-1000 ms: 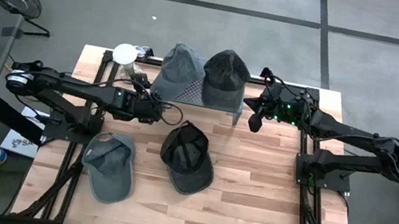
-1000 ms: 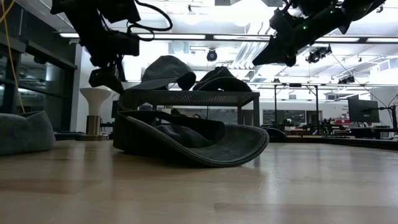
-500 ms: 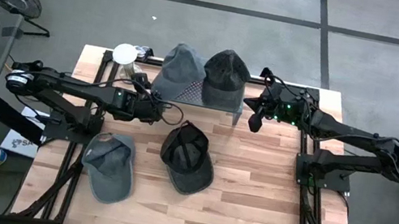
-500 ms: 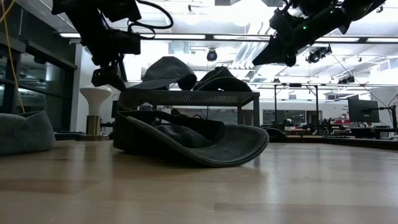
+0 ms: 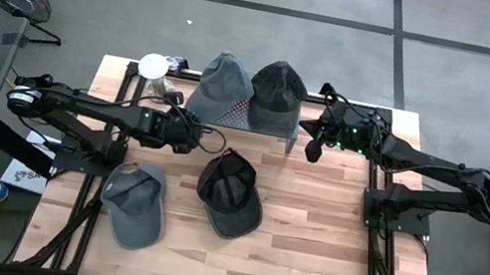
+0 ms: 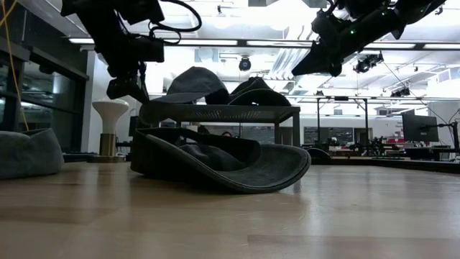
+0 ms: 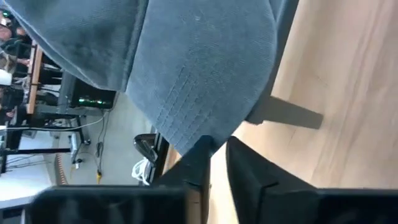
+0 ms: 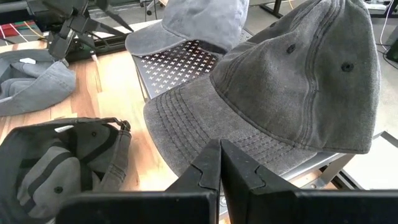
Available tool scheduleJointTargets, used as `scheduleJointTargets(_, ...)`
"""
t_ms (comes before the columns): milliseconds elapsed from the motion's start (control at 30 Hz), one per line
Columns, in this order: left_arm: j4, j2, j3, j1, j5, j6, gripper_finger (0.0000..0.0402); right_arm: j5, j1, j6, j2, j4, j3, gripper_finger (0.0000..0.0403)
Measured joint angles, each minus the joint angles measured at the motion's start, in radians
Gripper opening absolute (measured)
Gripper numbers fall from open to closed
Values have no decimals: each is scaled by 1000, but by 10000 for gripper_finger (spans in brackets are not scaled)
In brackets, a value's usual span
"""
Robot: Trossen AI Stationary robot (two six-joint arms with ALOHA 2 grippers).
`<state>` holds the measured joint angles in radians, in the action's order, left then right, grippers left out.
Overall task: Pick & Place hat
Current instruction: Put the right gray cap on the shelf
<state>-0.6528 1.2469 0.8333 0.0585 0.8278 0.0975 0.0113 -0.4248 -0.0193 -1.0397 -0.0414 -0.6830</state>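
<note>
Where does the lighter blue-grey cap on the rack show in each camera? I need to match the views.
High view: rack's left half, beside the darker grey cap.
Low view: atop the rack, left of centre.
Left wrist view: fills the upper frame, brim at the left claw.
Right wrist view: top centre.
Shared landmark: the perforated metal rack.

Four caps are in sight. Two sit side by side on the one small metal rack (image 5: pixel 266 133) at the far side of the desk (image 5: pixel 304 259): a blue-grey cap (image 5: pixel 219 84) and a dark grey cap (image 5: pixel 276 92). Two lie on the wood nearer the front: a blue-grey cap (image 5: pixel 135 201) and a black cap (image 5: pixel 230 192), upside down. One white stand with a round top (image 5: pixel 153 66) is beside the rack. Two robot arms reach over the desk.
</note>
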Motion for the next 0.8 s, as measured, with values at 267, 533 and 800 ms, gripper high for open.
scheduleJointTargets(267,9,0,0,-2,-10,0,3,0,0,1,0,0,0,0)
scheduleJointTargets(533,-1,0,56,-2,10,-3,1,0,0,-1,0,0,0,0)
scheduleJointTargets(800,-59,0,155,-2,39,1,1,0,0,-6,0,0,0,0)
